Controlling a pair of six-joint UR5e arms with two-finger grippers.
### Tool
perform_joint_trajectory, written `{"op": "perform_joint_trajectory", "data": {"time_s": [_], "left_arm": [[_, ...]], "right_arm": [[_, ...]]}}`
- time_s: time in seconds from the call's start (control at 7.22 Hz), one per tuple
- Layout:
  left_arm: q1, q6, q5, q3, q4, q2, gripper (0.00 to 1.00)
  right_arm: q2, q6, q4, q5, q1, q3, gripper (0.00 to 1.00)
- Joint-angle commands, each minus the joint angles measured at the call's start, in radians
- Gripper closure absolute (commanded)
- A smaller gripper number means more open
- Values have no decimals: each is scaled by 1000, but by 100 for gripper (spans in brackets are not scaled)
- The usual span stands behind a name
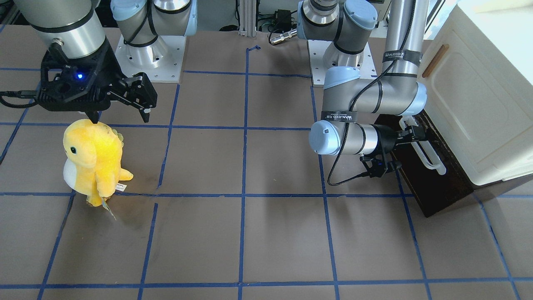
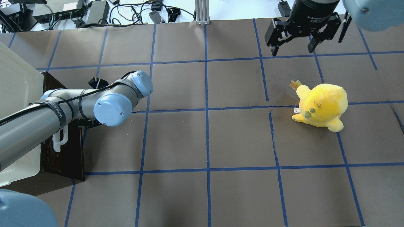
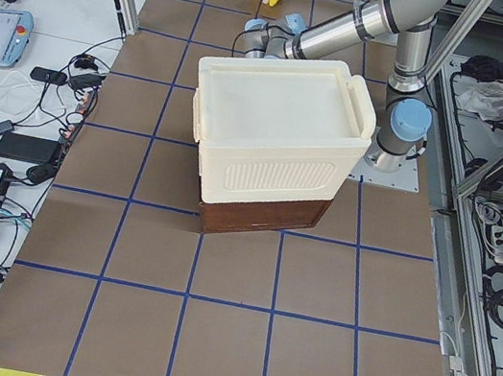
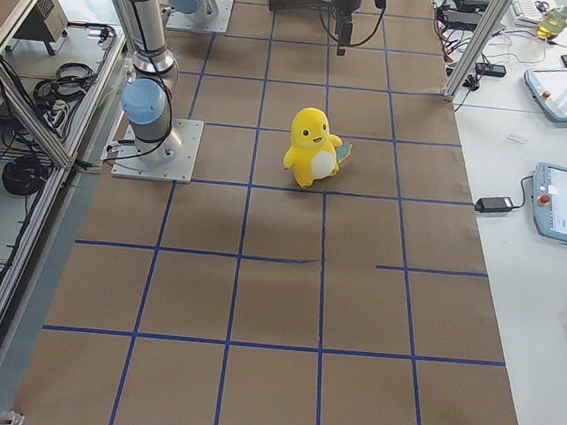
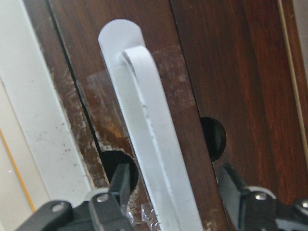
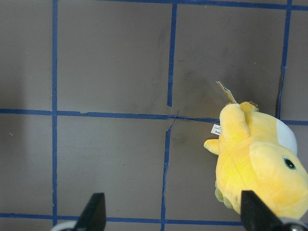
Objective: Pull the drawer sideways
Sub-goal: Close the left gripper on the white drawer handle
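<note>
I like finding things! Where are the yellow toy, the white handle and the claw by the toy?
Toy (image 1: 93, 154): front-facing view, its yellow body.
Handle (image 5: 154, 144): left wrist view, middle of the bar.
Right claw (image 2: 292, 52): overhead view, midway between its fingertips.

Reaching low and level, the left arm bends at the elbow. Its wrist is turned sideways and the left gripper points horizontally, both fingers spread apart. On the other side, the right arm hangs higher. Its right gripper is aimed straight down, black fingers parted wide.
</note>
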State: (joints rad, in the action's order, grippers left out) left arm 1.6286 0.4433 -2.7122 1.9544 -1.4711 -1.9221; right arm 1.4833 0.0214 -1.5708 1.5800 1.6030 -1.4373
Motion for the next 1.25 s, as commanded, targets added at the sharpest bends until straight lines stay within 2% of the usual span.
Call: {"op": "perform_joint_trajectory", "data": {"time_s": [0.0, 0.83, 0.97, 1.11], "left_arm": [[-1, 0, 0, 0, 0, 0, 40], [-1, 0, -1, 1, 0, -2, 49], [-1, 0, -1, 3, 0, -2, 56], [-1, 0, -1, 1, 0, -2, 57]], "right_arm": [[0, 0, 0, 0, 0, 0, 0], [0, 0, 0, 0, 0, 0, 0], [0, 0, 0, 0, 0, 0, 0], [0, 2, 0, 0, 0, 0, 0]]}}
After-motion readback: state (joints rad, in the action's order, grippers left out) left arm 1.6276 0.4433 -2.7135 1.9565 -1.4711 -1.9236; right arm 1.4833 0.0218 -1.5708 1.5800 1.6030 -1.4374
